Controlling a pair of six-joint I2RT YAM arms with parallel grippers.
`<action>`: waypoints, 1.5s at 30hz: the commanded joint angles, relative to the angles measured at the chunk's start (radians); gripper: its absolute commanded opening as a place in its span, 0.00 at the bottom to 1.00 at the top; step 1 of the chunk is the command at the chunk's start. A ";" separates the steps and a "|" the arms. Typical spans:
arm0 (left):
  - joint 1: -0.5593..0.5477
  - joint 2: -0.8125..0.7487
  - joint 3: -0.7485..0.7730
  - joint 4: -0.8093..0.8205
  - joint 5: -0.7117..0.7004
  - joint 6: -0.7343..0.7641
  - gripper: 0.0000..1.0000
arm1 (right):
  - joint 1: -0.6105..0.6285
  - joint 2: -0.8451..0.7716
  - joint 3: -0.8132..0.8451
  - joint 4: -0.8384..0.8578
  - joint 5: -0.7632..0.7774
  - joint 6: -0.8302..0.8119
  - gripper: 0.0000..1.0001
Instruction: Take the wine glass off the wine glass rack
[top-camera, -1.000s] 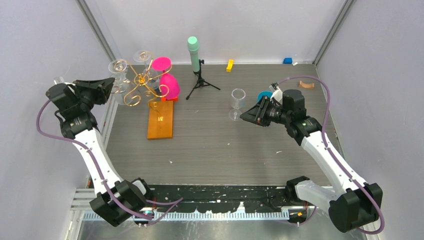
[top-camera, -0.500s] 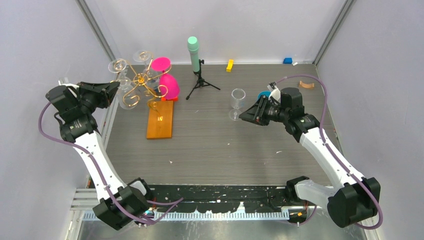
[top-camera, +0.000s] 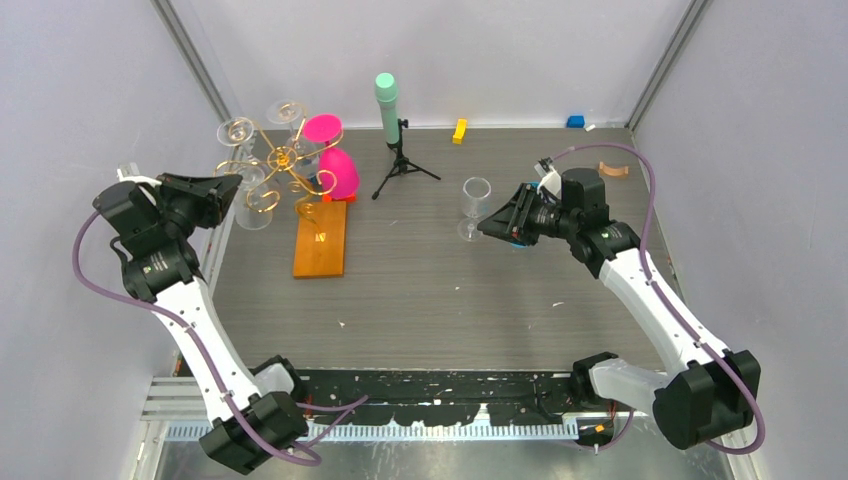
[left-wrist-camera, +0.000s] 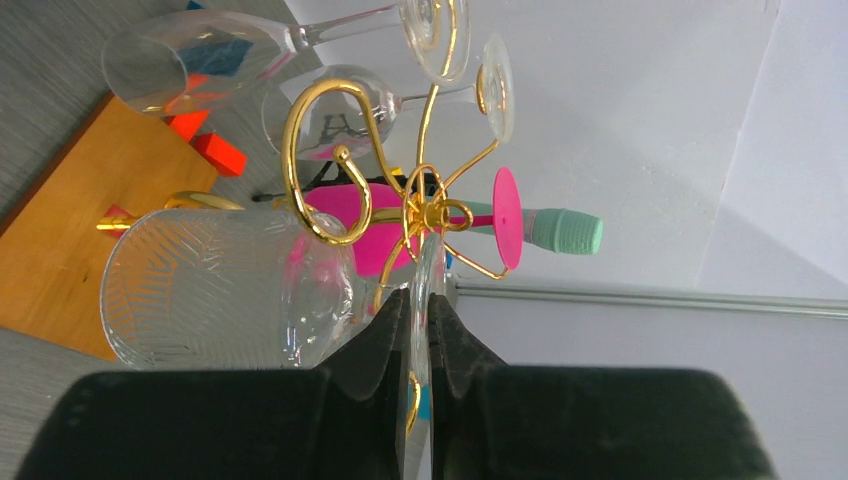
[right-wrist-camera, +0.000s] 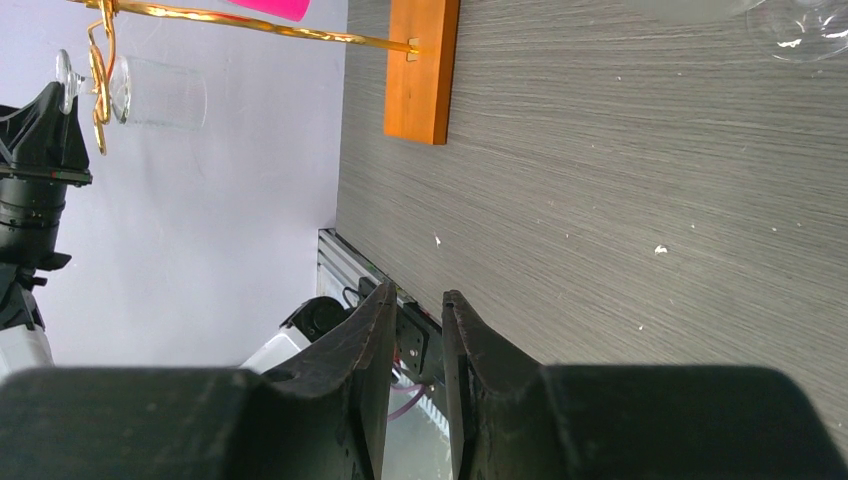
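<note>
The left gripper (left-wrist-camera: 418, 306) pinches the foot of the glass (left-wrist-camera: 220, 290), which is held bowl-down, already off its scroll arm of the rack (top-camera: 322, 240), its stem in the gap between two arms. Its ribbed bowl is clear and empty. Two more clear glasses (left-wrist-camera: 190, 60) and a pink one (top-camera: 340, 175) hang toward 12 and 3 o'clock. The right gripper (right-wrist-camera: 417, 295), fingers nearly pressed together on nothing, has a standing glass (top-camera: 477, 205) at its 9 o'clock.
</note>
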 joint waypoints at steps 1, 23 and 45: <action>0.000 -0.076 0.038 -0.050 -0.023 0.050 0.00 | -0.003 0.014 0.059 -0.018 -0.002 -0.002 0.29; -0.009 -0.307 0.149 -0.342 -0.294 0.159 0.00 | -0.004 0.124 0.153 -0.122 0.098 -0.018 0.30; -0.167 -0.352 -0.031 -0.056 -0.018 -0.116 0.00 | 0.002 0.169 0.148 -0.043 0.146 0.092 0.34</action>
